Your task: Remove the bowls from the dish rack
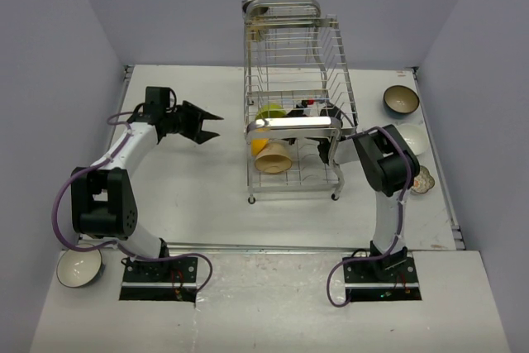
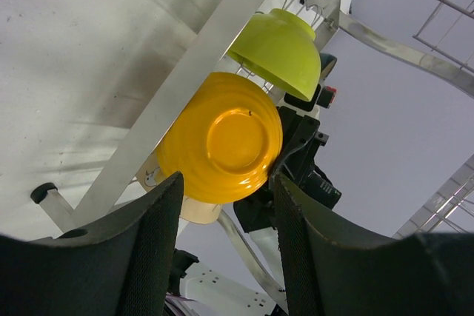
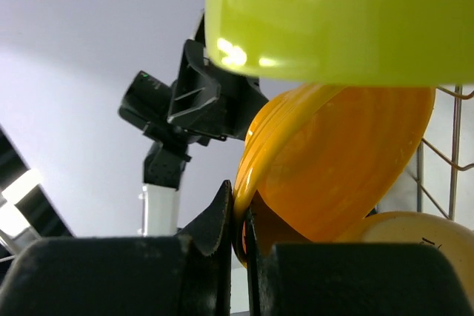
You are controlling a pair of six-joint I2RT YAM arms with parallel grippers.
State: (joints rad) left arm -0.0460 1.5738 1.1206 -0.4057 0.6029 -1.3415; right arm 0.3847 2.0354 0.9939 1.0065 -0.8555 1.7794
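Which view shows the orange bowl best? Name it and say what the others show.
The left wrist view: the orange bowl faces the camera, its underside nearly whole. The right wrist view shows only its rim side close up, pinched by the right gripper. The top view shows just a sliver.

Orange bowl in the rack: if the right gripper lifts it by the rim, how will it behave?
The orange bowl looks rigid and glossy, so it may swivel in the thin rim pinch of the right gripper. Packed between the green bowl and the beige bowl, it will probably scrape them coming out.
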